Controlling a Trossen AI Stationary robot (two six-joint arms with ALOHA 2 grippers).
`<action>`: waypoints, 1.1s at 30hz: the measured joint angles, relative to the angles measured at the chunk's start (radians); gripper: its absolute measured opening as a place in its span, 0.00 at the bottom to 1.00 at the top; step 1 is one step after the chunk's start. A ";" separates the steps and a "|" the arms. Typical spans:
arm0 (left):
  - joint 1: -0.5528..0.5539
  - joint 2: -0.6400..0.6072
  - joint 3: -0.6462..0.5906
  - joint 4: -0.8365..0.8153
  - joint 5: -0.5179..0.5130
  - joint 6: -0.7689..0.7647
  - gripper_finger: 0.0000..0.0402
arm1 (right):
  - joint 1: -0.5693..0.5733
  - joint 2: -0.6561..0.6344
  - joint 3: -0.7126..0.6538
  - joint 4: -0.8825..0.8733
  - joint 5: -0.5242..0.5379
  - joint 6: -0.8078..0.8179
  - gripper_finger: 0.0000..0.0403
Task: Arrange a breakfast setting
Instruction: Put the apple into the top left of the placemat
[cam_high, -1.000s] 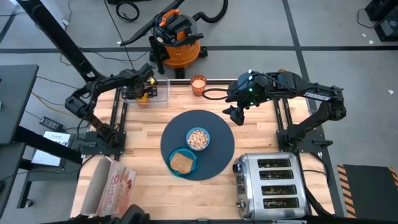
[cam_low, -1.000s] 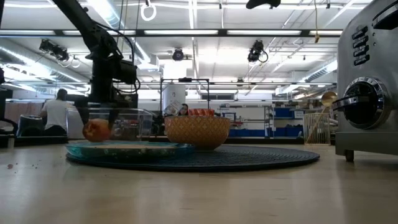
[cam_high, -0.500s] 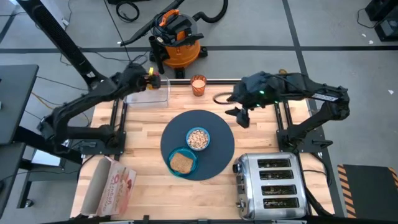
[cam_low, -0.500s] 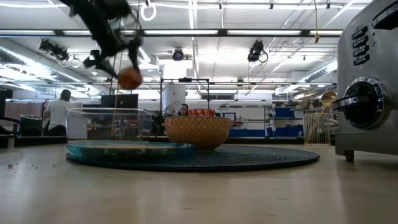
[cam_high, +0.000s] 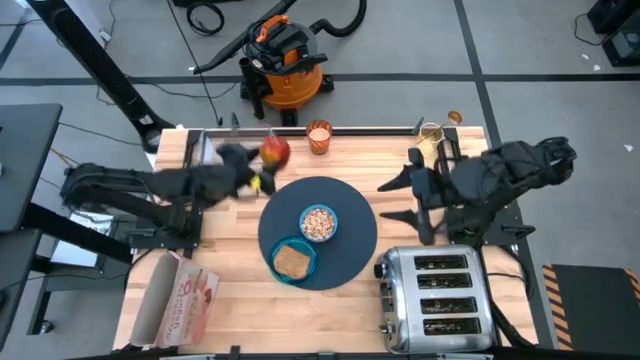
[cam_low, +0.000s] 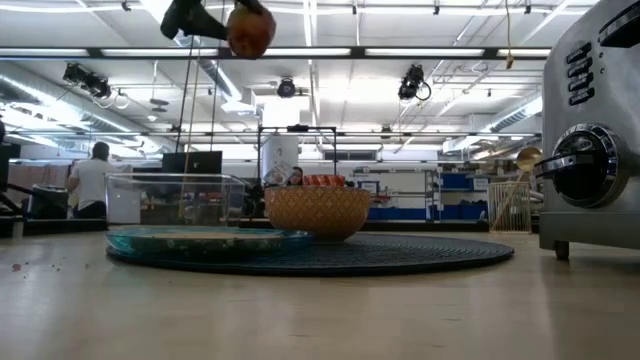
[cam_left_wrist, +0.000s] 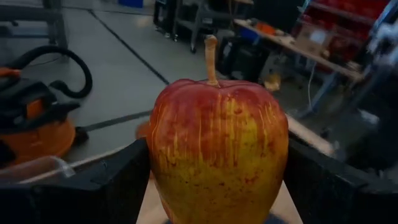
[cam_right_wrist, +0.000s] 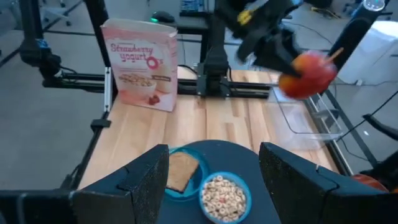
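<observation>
My left gripper (cam_high: 266, 162) is shut on the red-orange fruit, an apple (cam_high: 275, 151), high above the table's far side next to the mat's far left rim; it also shows in the low view (cam_low: 250, 30). The round dark mat (cam_high: 352, 205) carries the light-blue bowl (cam_high: 319, 222) of cereal and the teal plate (cam_high: 280, 275) with the toast (cam_high: 292, 261). The orange cup (cam_high: 319, 136) stands at the far edge. A gold spoon (cam_low: 527, 158) stands in a holder at far right. My right gripper (cam_high: 400, 199) is open and empty beside the mat's right rim. My left gripper pinches the apple's two opposite sides (cam_left_wrist: 163, 168) between its two fingers (cam_left_wrist: 118, 183), around its widest part. The fingers come about level from the table's left. The apple is lifted well clear of the table, and its stem (cam_left_wrist: 211, 59) points up in the wrist view.
A clear plastic box (cam_low: 180, 200) stands at the far left under the left arm. A chrome toaster (cam_high: 440, 300) stands at the near right. A pink cereal box (cam_high: 180, 300) stands at the near left.
My left gripper has lifted the apple up out of the clear box and carried it toward the table's right, to the mat's far left rim. My right gripper has drawn back from the far edge toward the table's right and near side.
</observation>
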 joint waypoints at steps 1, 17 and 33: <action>-0.040 0.024 0.000 0.004 -0.033 -0.010 0.81 | 0.016 0.005 0.000 0.002 0.025 0.004 0.63; -0.370 0.296 -0.035 -0.432 -0.330 -0.591 0.81 | -0.101 0.330 -0.002 0.005 -0.034 0.095 0.63; -0.257 0.129 -0.615 0.646 0.052 -0.029 0.81 | -0.362 0.536 -0.001 0.059 -0.273 -0.122 0.63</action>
